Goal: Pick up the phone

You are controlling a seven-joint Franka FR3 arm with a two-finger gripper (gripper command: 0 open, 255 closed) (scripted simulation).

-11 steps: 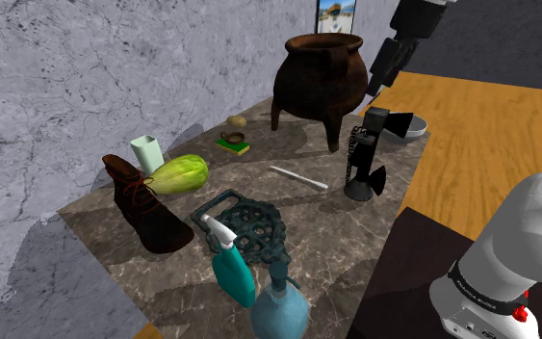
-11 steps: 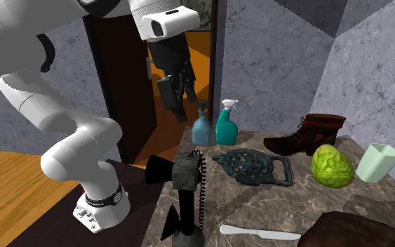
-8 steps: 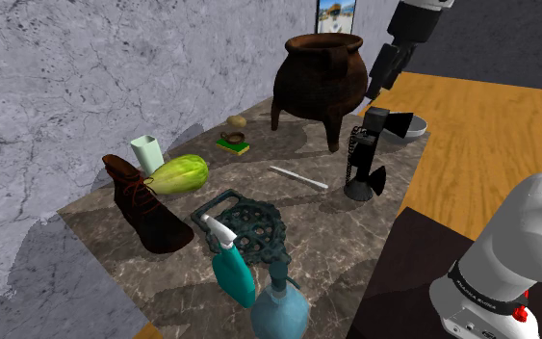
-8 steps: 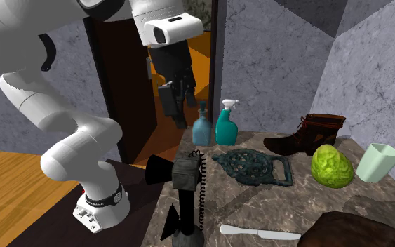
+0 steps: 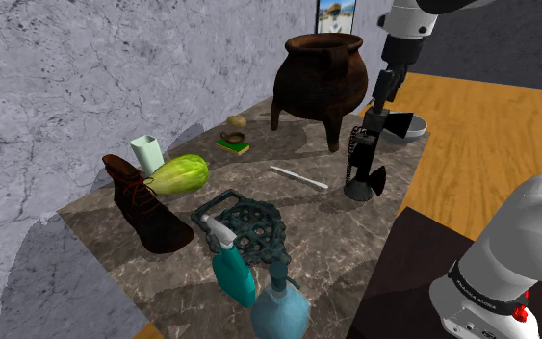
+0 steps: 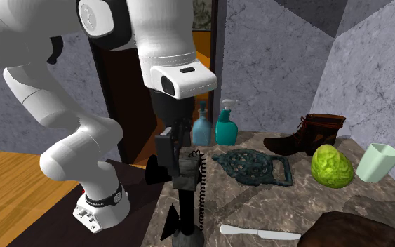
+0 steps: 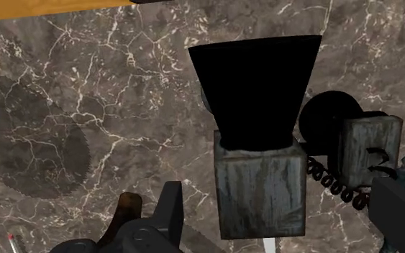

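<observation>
Hemmed in on the shoulder view's left of the phone (image 5: 363,159) by a dark three-legged pot (image 5: 319,77), backed by a grey bowl (image 5: 419,130) just behind, left open toward the table (image 5: 326,217) edge at that view's right, parted from a white knife (image 5: 297,176) by bare marble.

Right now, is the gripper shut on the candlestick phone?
No, in the wrist view the gripper has fingers wide apart, clear of the candlestick phone standing between them.

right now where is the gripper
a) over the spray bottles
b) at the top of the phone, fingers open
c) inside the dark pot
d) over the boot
b: the gripper hangs at the head of the upright phone, and the wrist view shows its fingers apart with the phone's grey block between them.
</observation>
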